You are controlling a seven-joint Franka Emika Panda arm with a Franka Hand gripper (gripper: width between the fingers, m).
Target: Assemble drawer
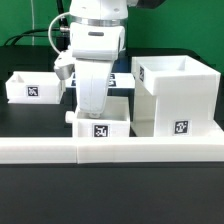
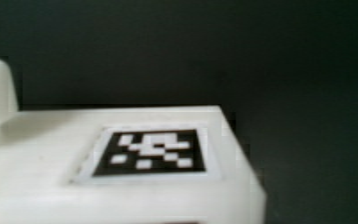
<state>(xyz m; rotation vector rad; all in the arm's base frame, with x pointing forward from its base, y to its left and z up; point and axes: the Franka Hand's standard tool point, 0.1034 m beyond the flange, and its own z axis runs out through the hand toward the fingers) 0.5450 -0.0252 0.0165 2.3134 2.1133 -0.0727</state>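
Gripper point(image 1: 93, 112) first: hangs straight down at the middle of the exterior view, set low at the small drawer box point(image 1: 101, 118) that sits at its 6 o'clock. Cannot tell whether open or closed: keeps its fingertips hidden behind the box wall there, and shows none of them in the wrist view. Sees from the wrist only a blurred white face with a marker tag point(image 2: 153, 150), very close, probably that same box.

Moving outward: at 9 o'clock, well apart, finds a second small box point(image 1: 30, 88), open-topped, with its tag facing front. At 3 o'clock, just beside the small drawer box, meets the large open housing point(image 1: 178, 95), taller and also tagged. At 6 o'clock, past the box, reaches the long white rail point(image 1: 110, 150) on the black table point(image 1: 110, 195).

Judging the handling: looks like rigid, light, hollow plastic, smooth and likely slippery on flat faces. Unlikely to crush, but apt to tip or twist if pinched off centre. Best taken by one thin upright wall, jaws astride the rim near its middle. Should enter the housing only if kept level and square.
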